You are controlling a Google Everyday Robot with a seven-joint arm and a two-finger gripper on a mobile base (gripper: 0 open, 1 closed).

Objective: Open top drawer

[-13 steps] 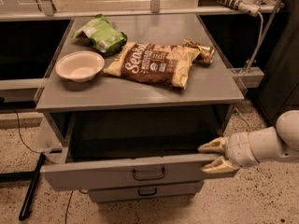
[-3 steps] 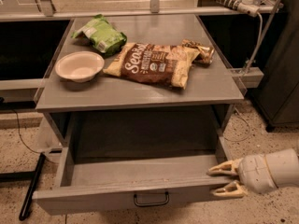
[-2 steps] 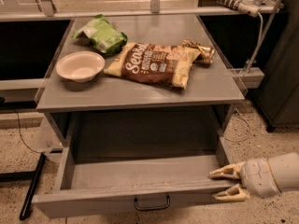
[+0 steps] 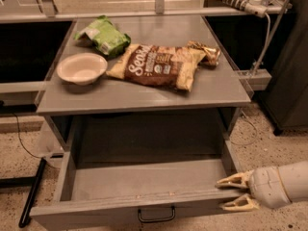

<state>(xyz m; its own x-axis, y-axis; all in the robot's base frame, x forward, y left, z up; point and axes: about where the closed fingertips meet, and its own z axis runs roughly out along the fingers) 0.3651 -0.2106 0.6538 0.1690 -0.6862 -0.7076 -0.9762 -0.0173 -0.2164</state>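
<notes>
— Where was the top drawer (image 4: 144, 184)?
— At six o'clock, pulled far out
— And the gripper (image 4: 237, 193)?
— At four o'clock, fingers (image 4: 232, 181) spread beside its right front corner; opening looked finished, so backing clear seemed next

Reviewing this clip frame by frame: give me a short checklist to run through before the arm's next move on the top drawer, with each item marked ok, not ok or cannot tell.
1. The top drawer is drawn far out, its grey inside showing: ok.
2. The hand is at the drawer's right front corner, fingers apart, one inside the front panel and one outside: ok.
3. Whether the fingers touch the panel: cannot tell.
4. The handle is free, with nothing hooked on it: ok.
5. The bowl, brown snack bag and green bag lie on the cabinet top, back from its front edge: ok.
</notes>
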